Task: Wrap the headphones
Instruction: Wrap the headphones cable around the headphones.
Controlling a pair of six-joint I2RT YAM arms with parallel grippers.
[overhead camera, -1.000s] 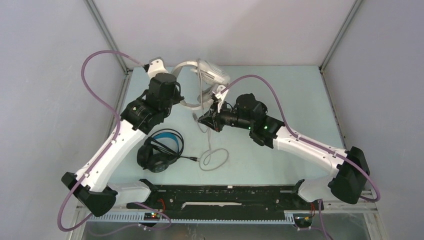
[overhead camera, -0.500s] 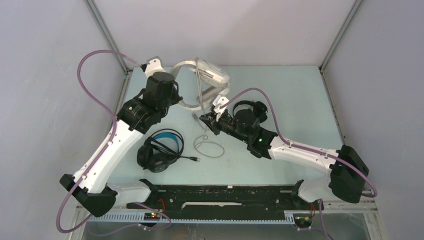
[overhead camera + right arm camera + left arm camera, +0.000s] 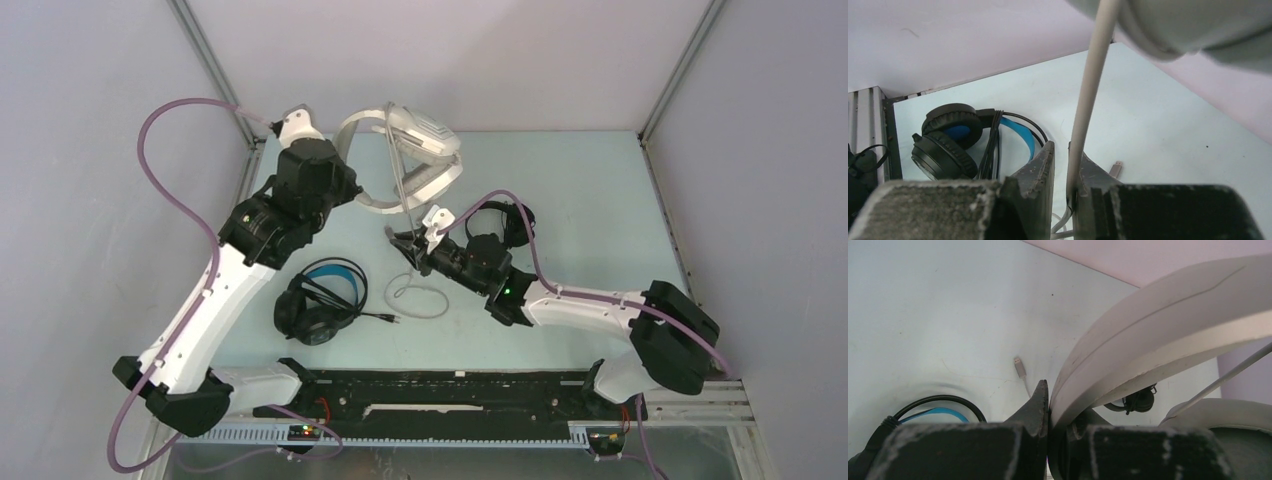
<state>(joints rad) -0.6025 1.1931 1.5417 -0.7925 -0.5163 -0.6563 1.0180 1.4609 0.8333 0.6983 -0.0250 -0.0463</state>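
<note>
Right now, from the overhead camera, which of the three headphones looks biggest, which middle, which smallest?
1. white headphones, though held up nearer the camera
2. black headphones with blue headband
3. thin black headphones, partly hidden by the right arm

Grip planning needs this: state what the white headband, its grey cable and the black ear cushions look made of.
White headband: hard plastic, smooth matte, moulded seam line.
Grey cable: probably rubber-sheathed, smooth, bends in loops.
Black ear cushions: likely padded leatherette, soft sheen, rounded bulge.
</note>
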